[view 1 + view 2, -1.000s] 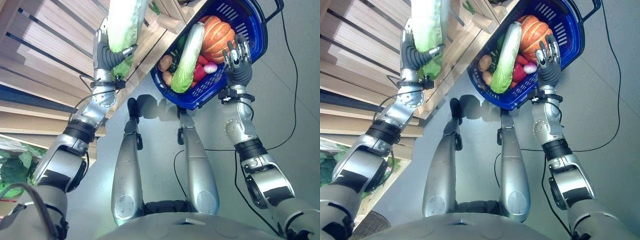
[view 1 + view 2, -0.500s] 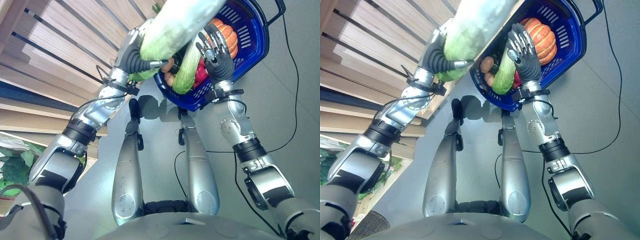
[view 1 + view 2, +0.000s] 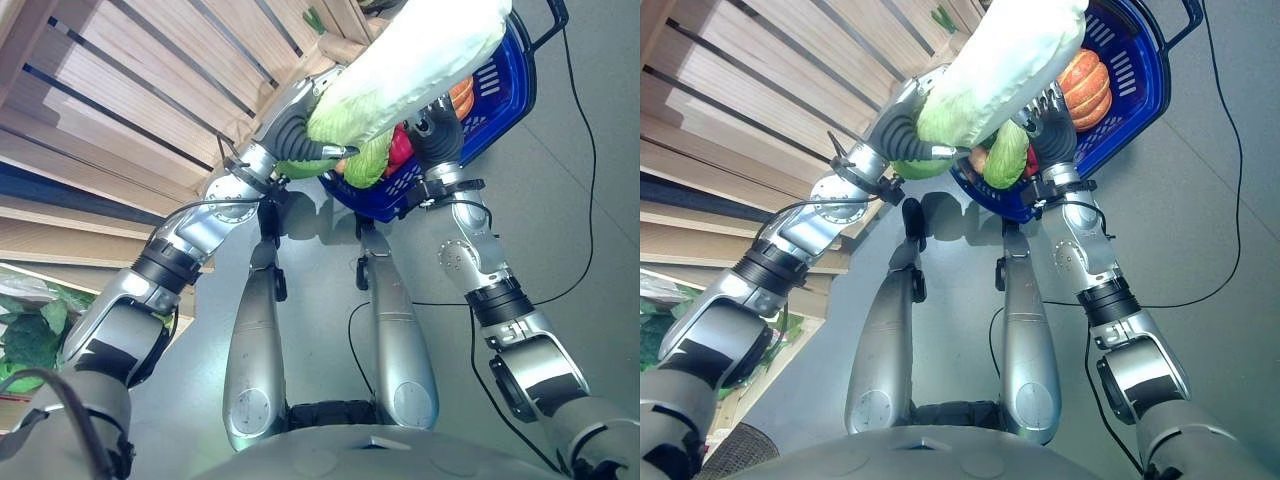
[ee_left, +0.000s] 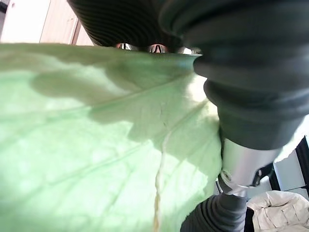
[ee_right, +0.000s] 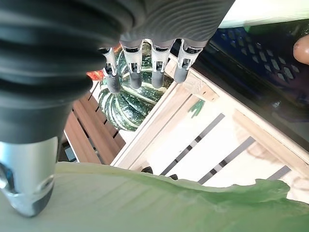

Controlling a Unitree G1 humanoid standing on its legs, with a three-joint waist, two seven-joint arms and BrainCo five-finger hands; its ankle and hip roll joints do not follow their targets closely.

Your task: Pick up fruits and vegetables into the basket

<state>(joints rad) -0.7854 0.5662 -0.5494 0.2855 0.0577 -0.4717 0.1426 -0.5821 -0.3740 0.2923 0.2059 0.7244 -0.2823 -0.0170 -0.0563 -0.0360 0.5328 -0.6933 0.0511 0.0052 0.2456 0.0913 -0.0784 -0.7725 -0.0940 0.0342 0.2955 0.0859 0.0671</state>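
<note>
**Cabbage held over the basket**

The left hand is clenched around the leafy green end of a long pale-green napa cabbage, which slants across the blue plastic basket. Just right, the right hand reaches under the cabbage with straight, relaxed fingers. Farther off, the basket holds an orange pumpkin. Slatted wooden shelves stand left.

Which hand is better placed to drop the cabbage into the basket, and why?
The left hand: it grips the cabbage above the blue basket. The right hand is open beside it, holding nothing.
</note>
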